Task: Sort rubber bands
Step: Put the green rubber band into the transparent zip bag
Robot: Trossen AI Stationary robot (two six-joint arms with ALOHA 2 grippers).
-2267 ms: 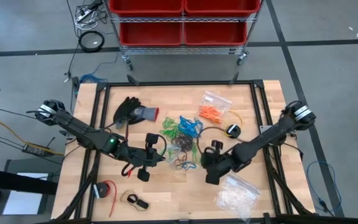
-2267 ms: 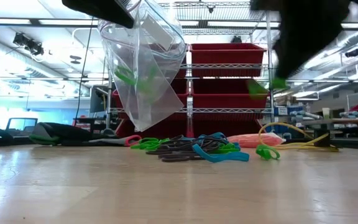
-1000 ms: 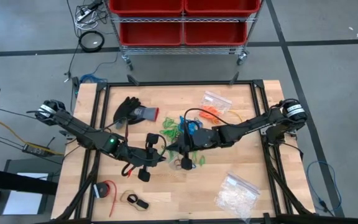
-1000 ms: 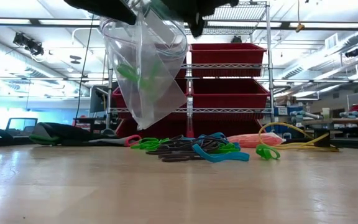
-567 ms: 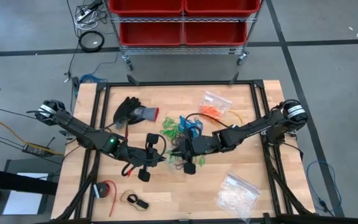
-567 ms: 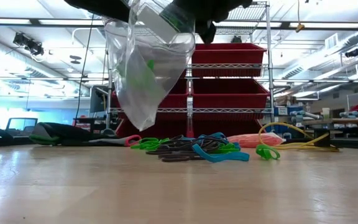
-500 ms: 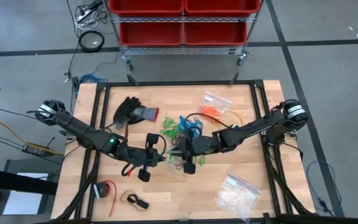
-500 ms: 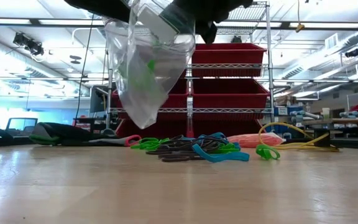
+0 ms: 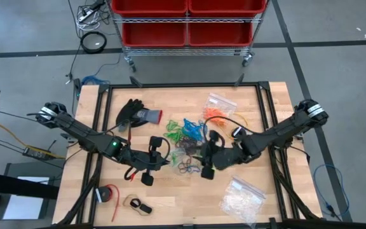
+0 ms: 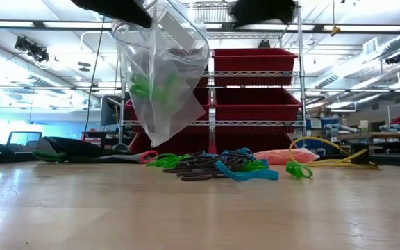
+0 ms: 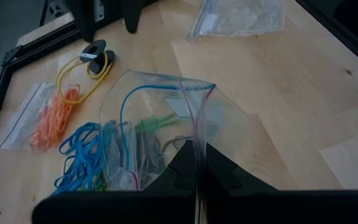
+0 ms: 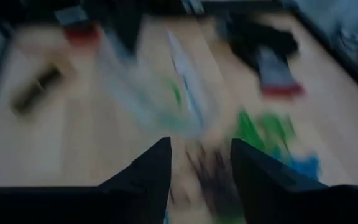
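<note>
Wooden tabletop (image 9: 170, 191) in a black frame stands before a wire rack of red bins (image 9: 186, 22). At its left a black glove (image 9: 134, 114) with a grey and red cuff lies flat; nearer the front edge are a red tape roll (image 9: 108, 194) and a small black-and-tan item (image 9: 138, 205). The left gripper (image 9: 161, 152) is pressed together on the top seam of a clear zip bag (image 10: 162, 73), which hangs open above the tabletop with a few green bands inside. The rubber bands (image 9: 186, 137), green, blue and black, lie heaped at mid-table beside that bag. Just right of the heap, the right gripper (image 9: 207, 166) hovers with its fingers (image 12: 145, 171) spread and nothing between them. Behind it lie a bag of orange bands (image 9: 218, 109) and a yellow cable (image 9: 237, 124); a bag of whitish pieces (image 9: 241, 198) lies at the front right.
</note>
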